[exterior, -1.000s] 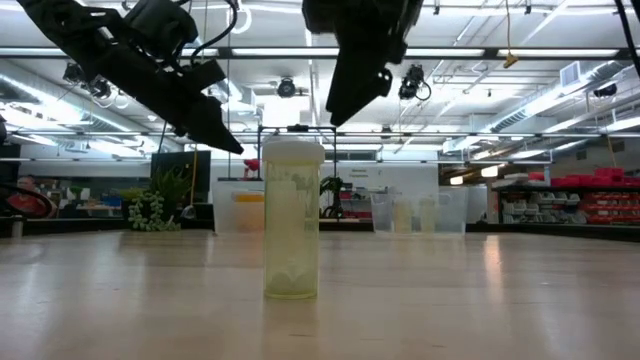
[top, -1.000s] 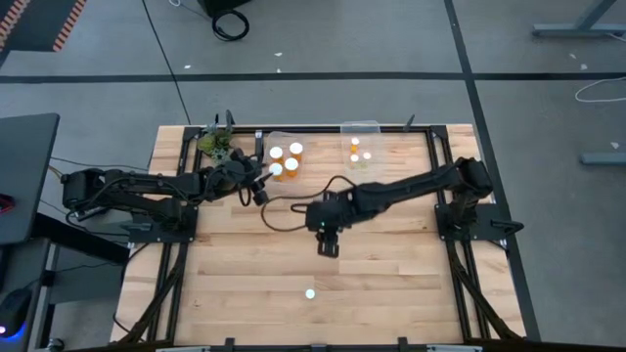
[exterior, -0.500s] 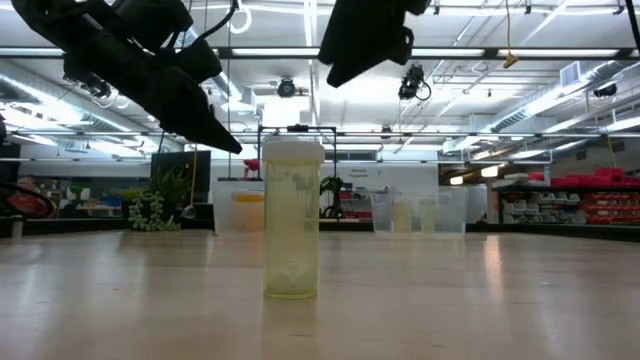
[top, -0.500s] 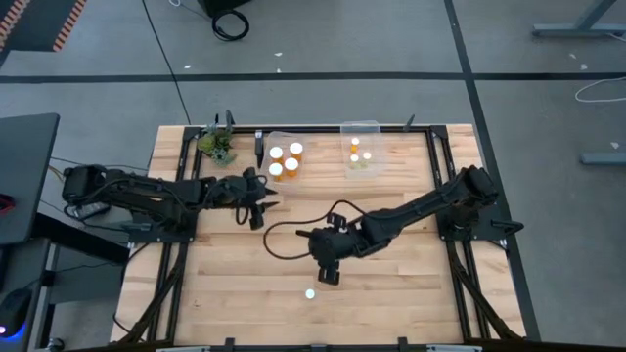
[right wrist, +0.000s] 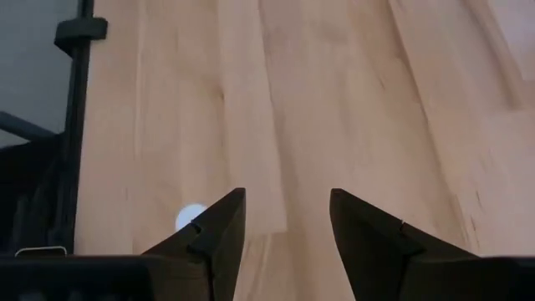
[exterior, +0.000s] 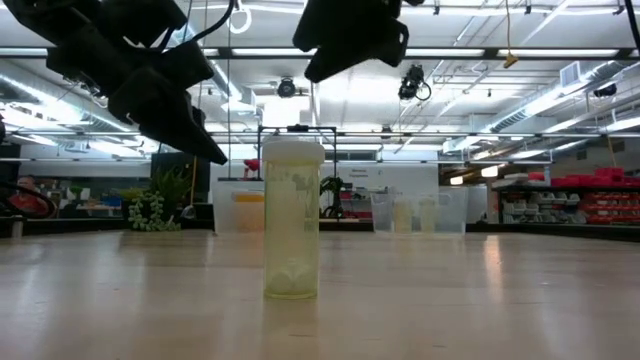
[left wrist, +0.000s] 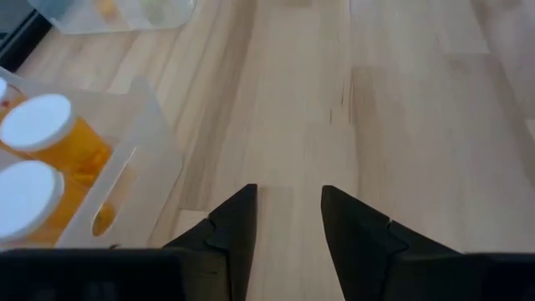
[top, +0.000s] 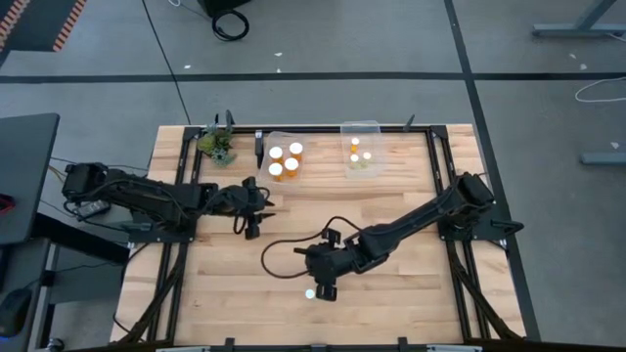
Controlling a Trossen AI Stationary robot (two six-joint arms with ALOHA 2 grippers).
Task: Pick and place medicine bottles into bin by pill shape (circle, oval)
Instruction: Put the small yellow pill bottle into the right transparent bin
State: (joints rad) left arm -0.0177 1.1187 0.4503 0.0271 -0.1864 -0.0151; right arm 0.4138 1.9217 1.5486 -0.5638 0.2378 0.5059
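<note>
**1 bottle left on the table, right arm closing on it**

From where I sit, most of the sorting looks finished. In the high view, the left bin (top: 282, 156) at upper centre holds 4 white-capped orange bottles (top: 277, 153), and the right bin (top: 360, 149) beside it holds a few smaller ones (top: 355, 143). I count 1 bottle still out: the last bottle (top: 310, 293) stands upright at lower centre of the high view, and it fills the middle of the low view (exterior: 292, 218), its contents looking pale.

My right gripper (top: 326, 284) is stretched high above the table and sits just beside that bottle, angled toward it. Its jaws are parted and empty; in the right wrist view the white cap (right wrist: 189, 216) shows just outside 1 finger, so I judge it needs a small correction before closing.

My left gripper (top: 250, 221) hangs left of centre, clear of the left bin, fingers parted with nothing between them.
</note>
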